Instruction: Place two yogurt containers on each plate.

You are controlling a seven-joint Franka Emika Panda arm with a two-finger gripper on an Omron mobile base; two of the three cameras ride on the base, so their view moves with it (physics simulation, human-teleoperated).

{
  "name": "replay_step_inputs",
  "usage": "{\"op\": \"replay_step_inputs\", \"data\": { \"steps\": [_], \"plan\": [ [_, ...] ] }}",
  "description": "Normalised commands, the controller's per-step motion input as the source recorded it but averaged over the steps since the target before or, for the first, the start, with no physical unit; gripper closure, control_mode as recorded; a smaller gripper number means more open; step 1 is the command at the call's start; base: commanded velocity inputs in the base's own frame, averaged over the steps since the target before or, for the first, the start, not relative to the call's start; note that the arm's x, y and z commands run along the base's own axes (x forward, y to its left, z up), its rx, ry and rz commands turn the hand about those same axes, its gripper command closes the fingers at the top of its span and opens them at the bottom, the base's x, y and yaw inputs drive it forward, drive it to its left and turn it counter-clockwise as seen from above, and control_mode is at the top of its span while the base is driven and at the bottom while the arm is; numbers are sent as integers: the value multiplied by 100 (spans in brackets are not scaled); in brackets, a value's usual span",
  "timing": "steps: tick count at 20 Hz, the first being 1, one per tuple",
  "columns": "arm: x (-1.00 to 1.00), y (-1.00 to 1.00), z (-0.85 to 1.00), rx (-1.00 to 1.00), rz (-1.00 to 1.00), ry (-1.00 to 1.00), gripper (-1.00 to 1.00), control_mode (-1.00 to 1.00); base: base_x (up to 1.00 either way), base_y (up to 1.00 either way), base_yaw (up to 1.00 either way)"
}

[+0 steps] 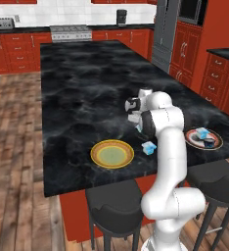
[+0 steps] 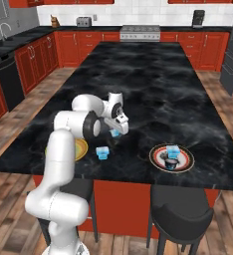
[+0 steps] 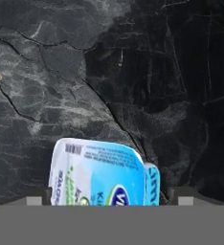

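We hold our gripper (image 3: 106, 194) low over the bench (image 1: 77, 93), fingers spread either side of a yogurt tub (image 3: 102, 172), not yet clamped. The red-rimmed plate (image 2: 187, 160) carries two tubs; the yellow plate (image 1: 99, 149) awaits, another tub (image 1: 148, 146) just beside it.

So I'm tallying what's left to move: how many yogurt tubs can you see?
4. Two tubs sit on the red-rimmed plate, one stands on the counter beside the yellow plate, and one is between the open jaws.
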Motion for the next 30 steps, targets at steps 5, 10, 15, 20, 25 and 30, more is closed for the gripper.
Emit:
{"op": "replay_step_inputs", "data": {
  "steps": [5,10,15,20,25,30],
  "plan": [
    [0,-31,-53,16,1,-23,100,-100,0,0,0],
    [-37,0,15,20,2,-24,100,-100,0,0,0],
    [-83,25,43,20,20,-14,100,-100,0,0,0],
    [-36,52,54,10,42,0,100,-100,0,0,0],
    [-8,59,25,9,45,-1,100,-100,0,0,0],
    [-12,83,-11,12,36,0,100,-100,0,0,0]
  ]
}}
